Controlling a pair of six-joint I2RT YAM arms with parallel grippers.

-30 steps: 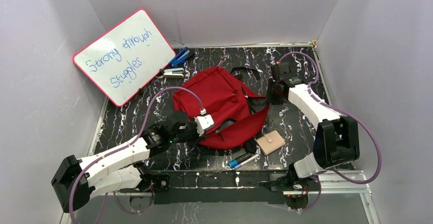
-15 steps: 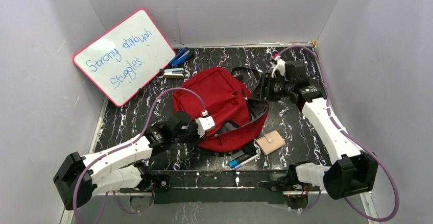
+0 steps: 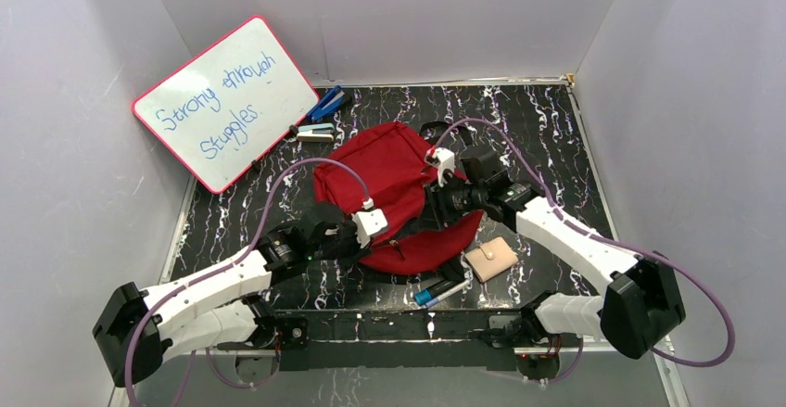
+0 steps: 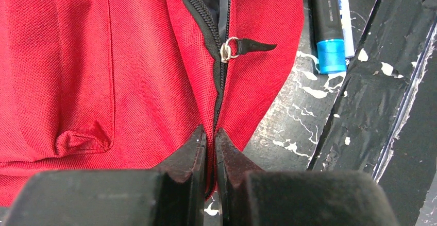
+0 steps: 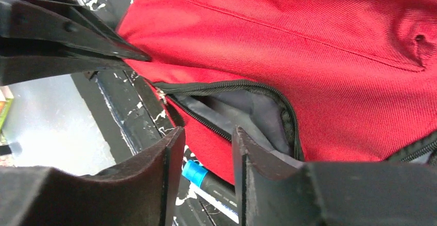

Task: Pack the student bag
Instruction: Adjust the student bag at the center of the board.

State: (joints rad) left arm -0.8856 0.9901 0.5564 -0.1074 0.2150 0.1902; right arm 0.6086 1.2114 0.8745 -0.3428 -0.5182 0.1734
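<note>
Top external view: my right gripper (image 3: 436, 201) has swung in from the bag's right edge and now hangs over the student bag (image 3: 389, 171), at its unzipped mouth. Its fingers stand apart and hold nothing. In the right wrist view, the grey lining (image 5: 247, 113) of the opening lies directly beyond the fingertips, with a blue-capped marker (image 5: 198, 173) just beside them. My left gripper (image 4: 210, 133) stays pinched together on the bag's near edge, at the zipper (image 4: 219, 82) seam, with the pull tab (image 4: 247, 46) just ahead. Judgement: the mouth is held on one side only, so packing can't begin yet.

One bag (image 3: 389, 161), one wallet (image 3: 491, 259), one whiteboard (image 3: 227, 101)
</note>
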